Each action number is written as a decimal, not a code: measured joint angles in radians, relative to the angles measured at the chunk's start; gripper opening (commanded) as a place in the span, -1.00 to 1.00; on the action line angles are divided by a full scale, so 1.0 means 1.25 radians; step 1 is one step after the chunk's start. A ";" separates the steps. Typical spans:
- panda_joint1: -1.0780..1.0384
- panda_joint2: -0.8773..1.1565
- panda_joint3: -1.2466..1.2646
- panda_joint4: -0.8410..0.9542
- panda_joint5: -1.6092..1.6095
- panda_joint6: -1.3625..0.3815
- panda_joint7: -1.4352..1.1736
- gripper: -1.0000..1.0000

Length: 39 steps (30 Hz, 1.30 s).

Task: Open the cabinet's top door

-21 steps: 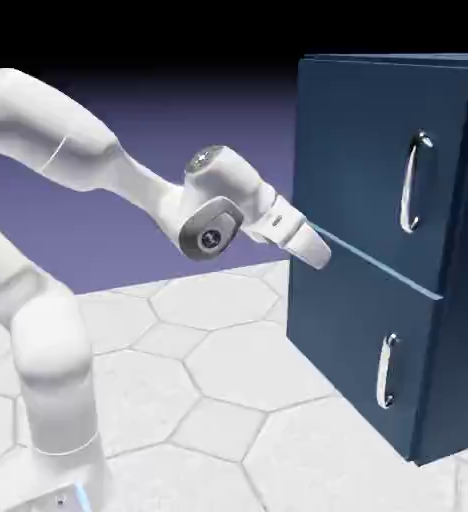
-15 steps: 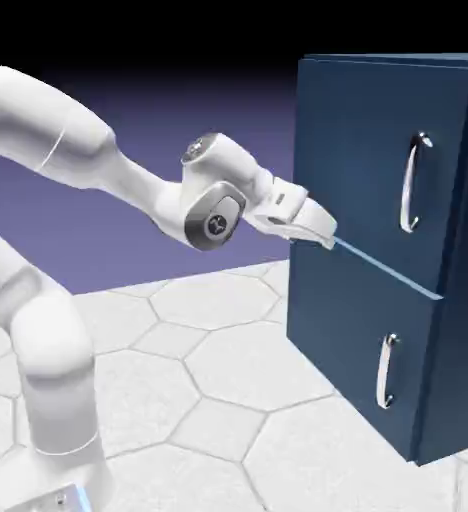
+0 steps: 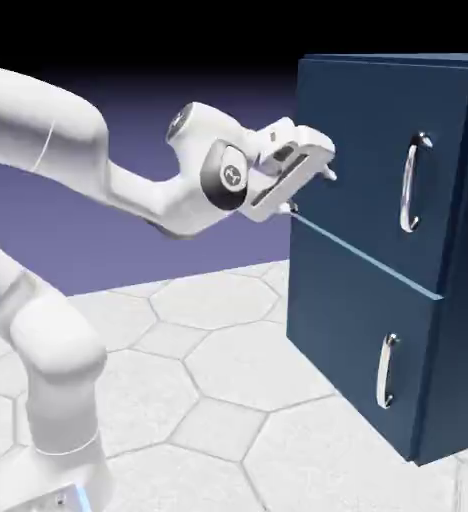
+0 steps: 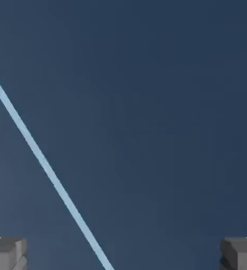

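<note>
Cabinet (image 3: 378,250) front ahead of wide gripper (image 3: 313,180)

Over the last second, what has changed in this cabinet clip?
The hand rose along the cabinet's side edge and rolled, from the seam between the doors to beside the top door. It grasped nothing; fingers wide apart. Both doors stayed shut.

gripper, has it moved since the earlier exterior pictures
Yes. The gripper has risen and rolled: earlier it sat level with the cabinet's light blue seam, now it sits above it, beside the top door.
</note>
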 measured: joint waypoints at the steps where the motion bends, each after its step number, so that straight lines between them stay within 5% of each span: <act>1: 0.011 -0.004 -0.012 0.007 -0.035 -0.001 -0.012 0.00; 39: 0.421 -0.153 -0.486 0.261 -1.357 -0.026 -0.449 0.00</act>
